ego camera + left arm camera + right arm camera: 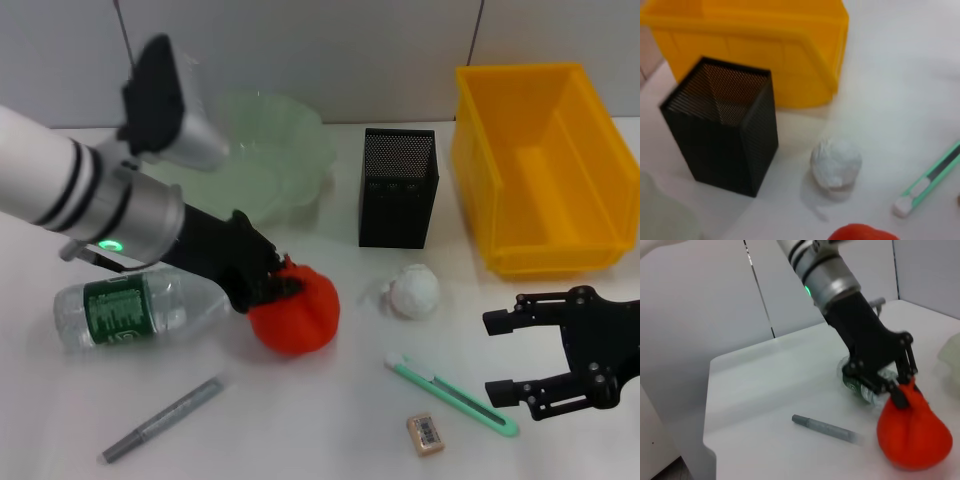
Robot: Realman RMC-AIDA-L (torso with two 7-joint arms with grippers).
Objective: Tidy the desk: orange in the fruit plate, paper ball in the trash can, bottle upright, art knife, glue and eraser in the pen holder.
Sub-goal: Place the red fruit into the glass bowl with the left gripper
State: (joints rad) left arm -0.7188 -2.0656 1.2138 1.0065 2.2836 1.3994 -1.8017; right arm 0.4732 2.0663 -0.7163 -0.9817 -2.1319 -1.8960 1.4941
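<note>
My left gripper [283,284] is shut on the top of the orange [297,318], a soft red-orange ball low over the table in front of the pale green fruit plate [275,160]. The right wrist view shows the same pinch, left gripper [902,388] on the orange [914,434]. The bottle [130,312] lies on its side just left of it. The white paper ball [414,291] sits in front of the black mesh pen holder [398,187]. Art knife [450,395], eraser [425,435] and grey glue stick [162,418] lie near the front edge. My right gripper [490,357] hovers open right of the knife.
The yellow trash can [540,170] stands at the back right, beside the pen holder [725,130]. The left wrist view also shows the paper ball [836,162] and the art knife [930,177]. The glue stick [825,428] lies near the table's corner.
</note>
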